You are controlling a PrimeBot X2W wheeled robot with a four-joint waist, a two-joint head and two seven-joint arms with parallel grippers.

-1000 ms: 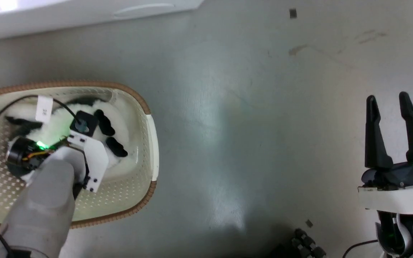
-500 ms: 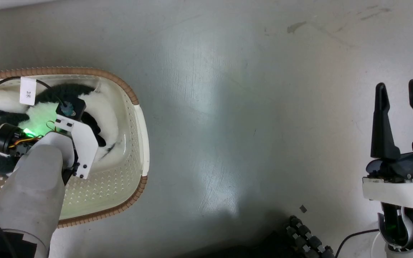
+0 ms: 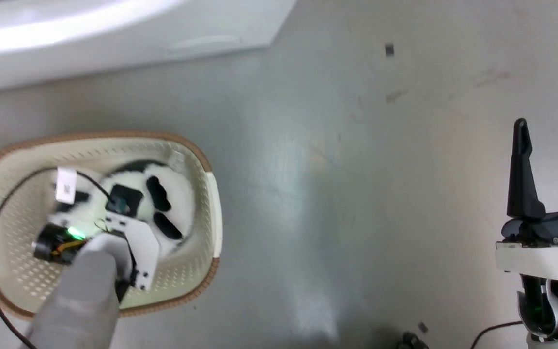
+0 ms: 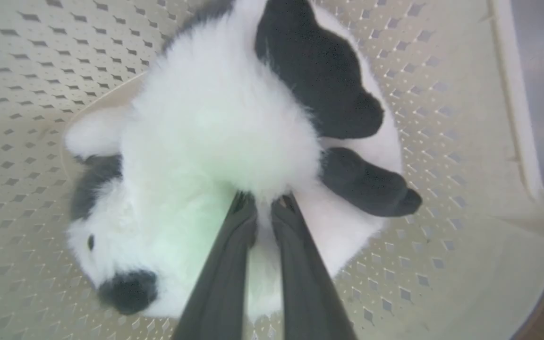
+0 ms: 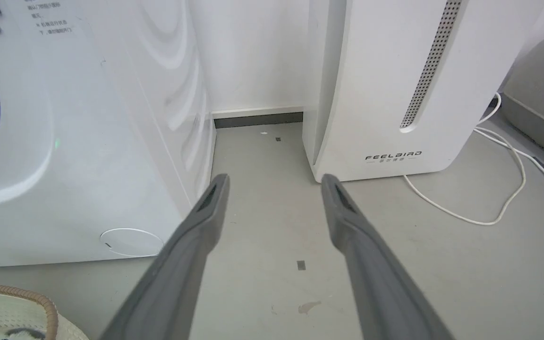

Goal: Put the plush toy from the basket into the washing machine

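Left wrist view: fluffy white plush toy [image 4: 215,118], black limbs.

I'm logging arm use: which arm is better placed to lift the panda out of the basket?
Left. The left gripper is shut on the plush toy inside the basket; the right gripper hangs open over the floor.

Panda [image 4: 215,118] sits inside the basket [image 3: 90,134]: fluffy white body, black limbs bunched toward the basket's right side, head with black nose at the opposite end. The left tool [image 4: 265,200] has its fingers pinched together in the white fur mid-body. Basket is cream, perforated, with a brown woven-look rim, upright on the floor near the washer [image 5: 88,141], which is white with a grey door ring at the edge of the right wrist view.
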